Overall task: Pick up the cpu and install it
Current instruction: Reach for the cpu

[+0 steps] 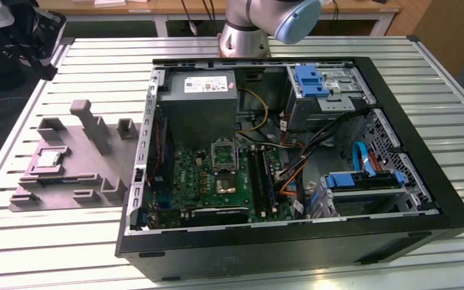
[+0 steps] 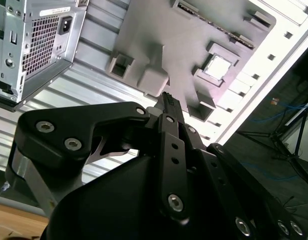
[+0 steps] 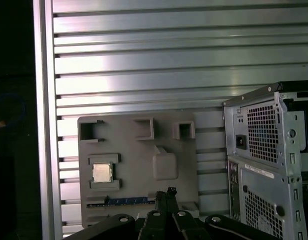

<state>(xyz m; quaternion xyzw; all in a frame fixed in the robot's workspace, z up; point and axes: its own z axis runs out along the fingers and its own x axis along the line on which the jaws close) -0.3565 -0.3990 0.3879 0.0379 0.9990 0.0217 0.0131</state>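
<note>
The cpu [image 1: 51,158], a small silvery square chip, lies flat in a recess of the grey holder block [image 1: 79,175] on the table, to the exterior view's left of the computer case. In both wrist views the cpu [image 3: 102,173] [image 2: 217,67] sits in that recess, untouched. My gripper [image 3: 167,196] [image 2: 169,102] hangs well above the holder block, apart from the chip, its black fingers shut together with nothing between them. The metal-framed socket [image 1: 224,156] sits on the green motherboard inside the case.
The open black computer case [image 1: 296,241] holds a grey power supply [image 1: 200,103], cables and blue-latched drive bays [image 1: 361,181]. The holder block has raised posts [image 1: 91,124]. The arm's base [image 1: 244,36] stands behind the case. The slatted table's edge [image 3: 43,125] runs past the block.
</note>
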